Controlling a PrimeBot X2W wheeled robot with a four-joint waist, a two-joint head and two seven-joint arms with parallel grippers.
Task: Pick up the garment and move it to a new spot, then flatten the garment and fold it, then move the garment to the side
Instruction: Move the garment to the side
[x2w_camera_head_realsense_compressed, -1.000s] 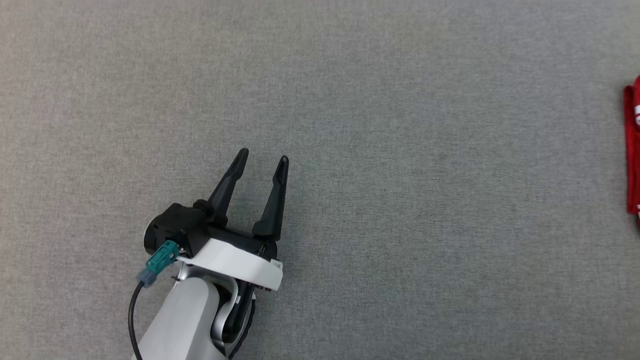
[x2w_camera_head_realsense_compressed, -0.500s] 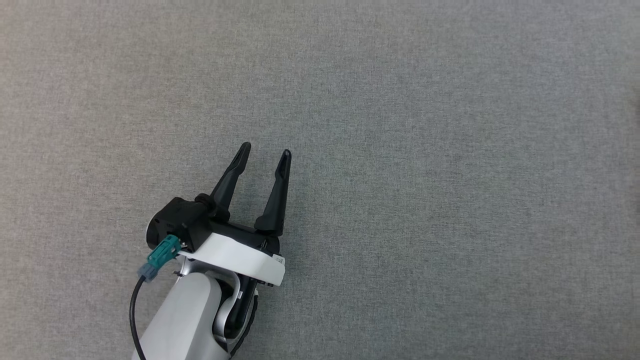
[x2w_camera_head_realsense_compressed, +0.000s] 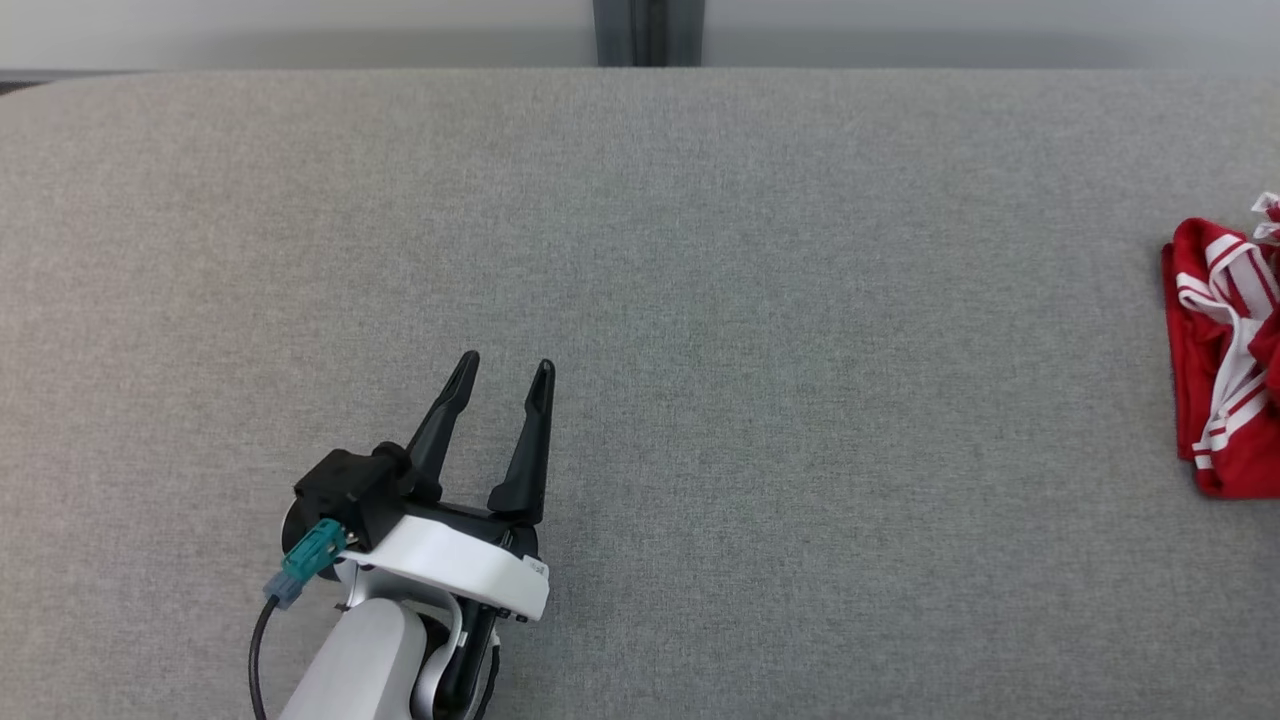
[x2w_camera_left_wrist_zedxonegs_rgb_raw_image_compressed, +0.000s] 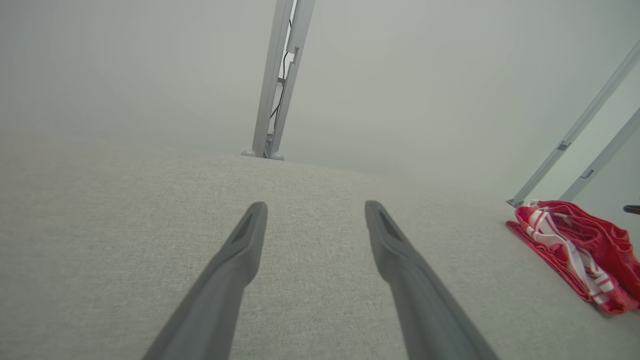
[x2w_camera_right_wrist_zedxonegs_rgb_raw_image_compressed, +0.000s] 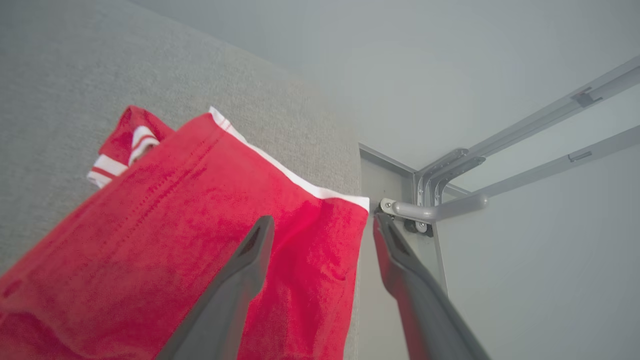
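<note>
Big grey table (x2w_camera_head_realsense_compressed: 700, 250), red garment (x2w_camera_head_realsense_compressed: 1215, 400) with white stripes lay bunched by its right edge, left gripper (x2w_camera_head_realsense_compressed: 506, 362) hung over bare table with jaws spread wide, right gripper (x2w_camera_right_wrist_zedxonegs_rgb_raw_image_compressed: 322, 220) hung over the garment, jaws spread wide, pinching nothing

The head view looks steeply down from high above the table (x2w_camera_head_realsense_compressed: 700, 250), reaching its far edge and a post (x2w_camera_head_realsense_compressed: 648, 30) beyond; the left gripper (x2w_camera_head_realsense_compressed: 506, 362) sits low left and the garment (x2w_camera_head_realsense_compressed: 1230, 440) is cut by the right edge. The left wrist view rides low and close over the table, facing along its fingers toward that same post, with the garment off to its right. The right wrist view hangs very near the garment at the table's corner, the right gripper (x2w_camera_right_wrist_zedxonegs_rgb_raw_image_compressed: 324, 220) over it, rails (x2w_camera_right_wrist_zedxonegs_rgb_raw_image_compressed: 530, 121) behind. All three share garment and table.
</note>
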